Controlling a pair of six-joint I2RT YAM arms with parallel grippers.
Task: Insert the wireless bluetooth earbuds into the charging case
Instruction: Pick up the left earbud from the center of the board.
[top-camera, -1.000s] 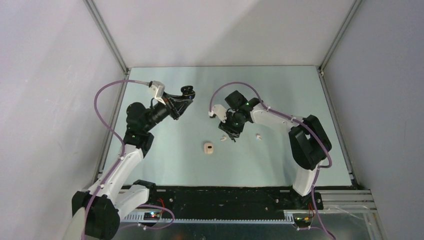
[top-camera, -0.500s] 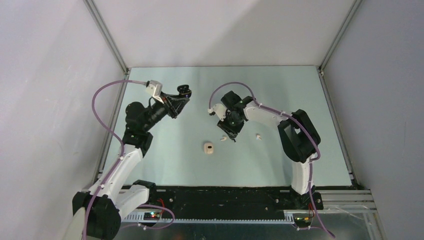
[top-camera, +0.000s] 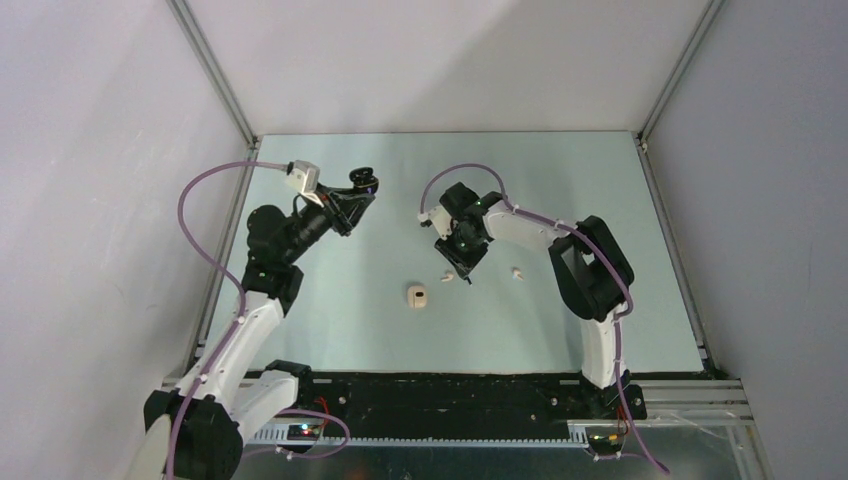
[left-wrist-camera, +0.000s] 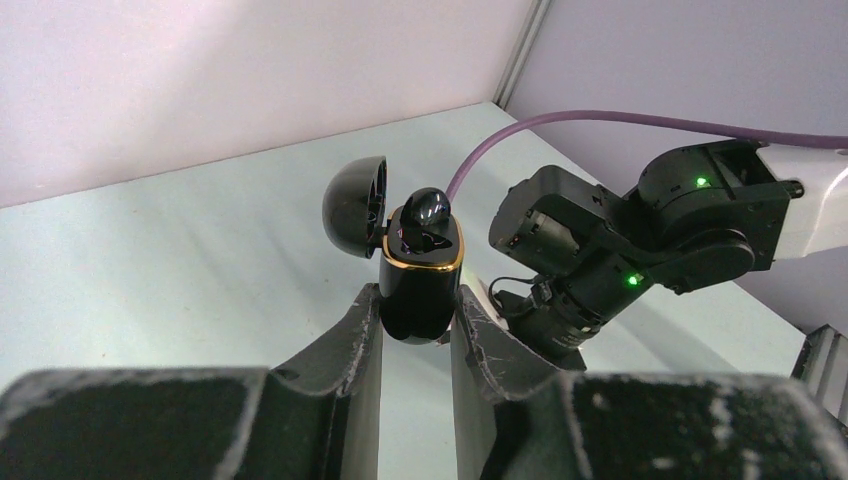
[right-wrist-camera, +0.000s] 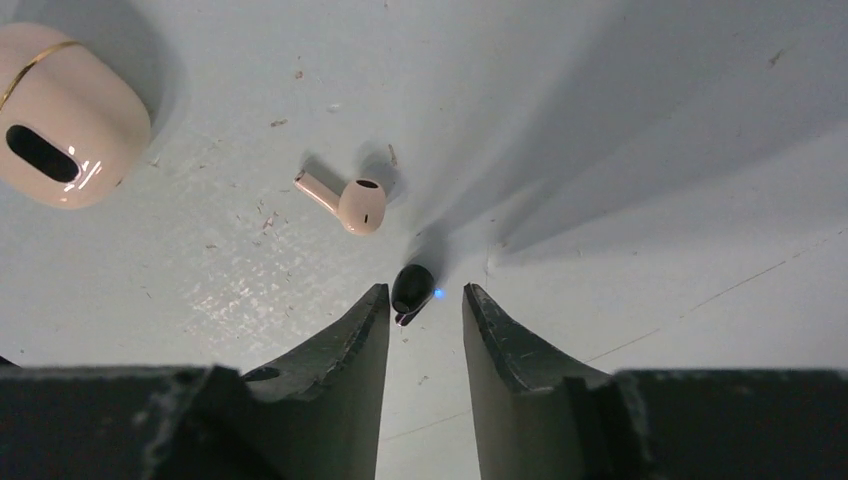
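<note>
My left gripper (top-camera: 360, 188) is shut on an open black charging case (left-wrist-camera: 420, 285), held upright above the table at the back left. Its lid (left-wrist-camera: 355, 205) is flipped back and one black earbud (left-wrist-camera: 425, 208) sits in it. My right gripper (right-wrist-camera: 425, 295) is open and low over the table, with a second black earbud (right-wrist-camera: 411, 288) lying just between its fingertips, nearer the left one. In the top view that gripper (top-camera: 464, 266) points down at mid-table. A cream earbud (right-wrist-camera: 350, 203) lies just beyond the black one.
A closed cream charging case (top-camera: 417, 296) lies on the table in front of the right gripper and shows in the right wrist view (right-wrist-camera: 62, 115). A second cream earbud (top-camera: 517, 271) lies to the right. Grey walls enclose the table on three sides.
My left arm has drawn the black case slightly left. My right arm's elbow has swung left while its gripper stays over the black earbud.
</note>
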